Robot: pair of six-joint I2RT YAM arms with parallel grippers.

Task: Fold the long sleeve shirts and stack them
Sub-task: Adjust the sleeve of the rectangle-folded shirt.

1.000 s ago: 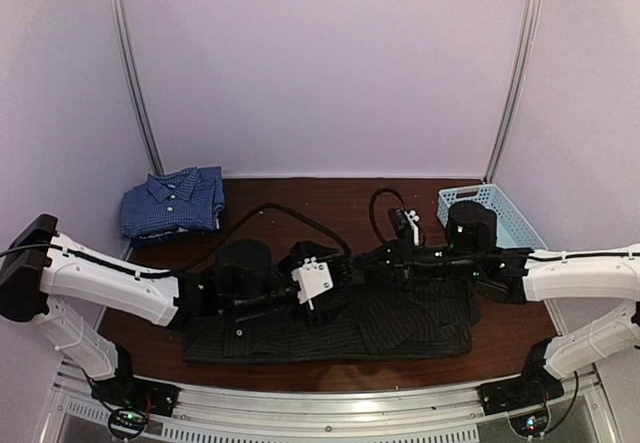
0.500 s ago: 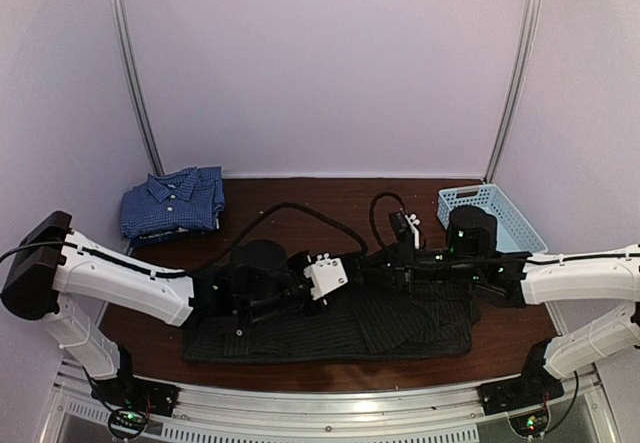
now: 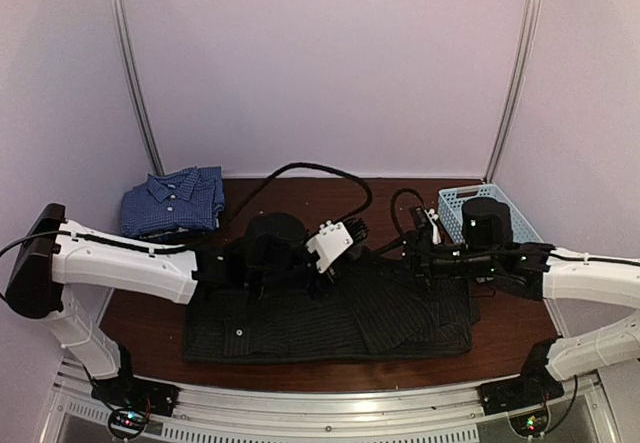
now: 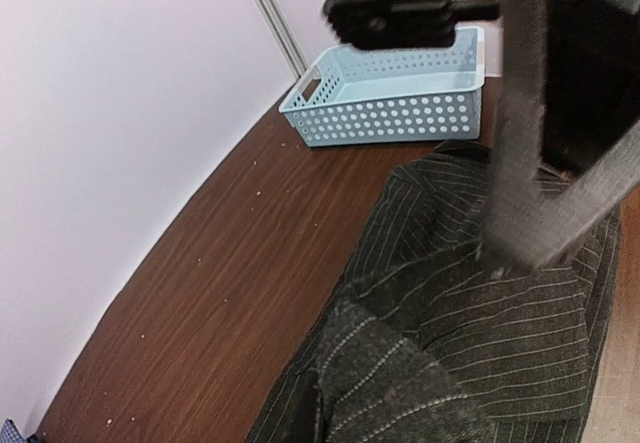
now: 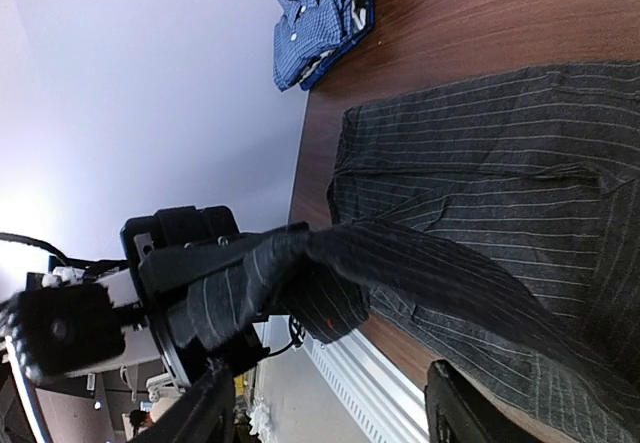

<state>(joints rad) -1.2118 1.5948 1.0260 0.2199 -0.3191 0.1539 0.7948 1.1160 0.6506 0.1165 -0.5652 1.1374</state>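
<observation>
The black pinstriped shirt (image 3: 300,328) lies spread open at the near middle of the wooden table (image 3: 300,195), its length running left to right under both arms. Most of it rests flat, with some folds and overlapping flaps toward its right half. One long band of its cloth (image 5: 430,283) is lifted off the rest and drawn taut. A small red tag (image 5: 328,321) shows on the underside of that band, close to where it is gripped.

The left gripper (image 3: 352,231) is clamped on the end of the band (the right wrist camera shows the cloth bunched around its fingers). It hangs above the back edge of the shirt, near the middle of the table. In the left wrist view the same band stays in the lower part of the picture.

The right gripper (image 5: 335,383) sits just right of the left one, over the shirt's right half. Its jaws stand wide apart and hold nothing; the lifted band passes in front of them, not between them.

The blue checked shirt (image 3: 172,203) lies folded, collar up, at the back left corner, well apart from the black one. A light blue perforated plastic basket (image 4: 380,118) stands at the back right corner (empty as far as the left wrist view shows), just beyond the black shirt's far edge.
</observation>
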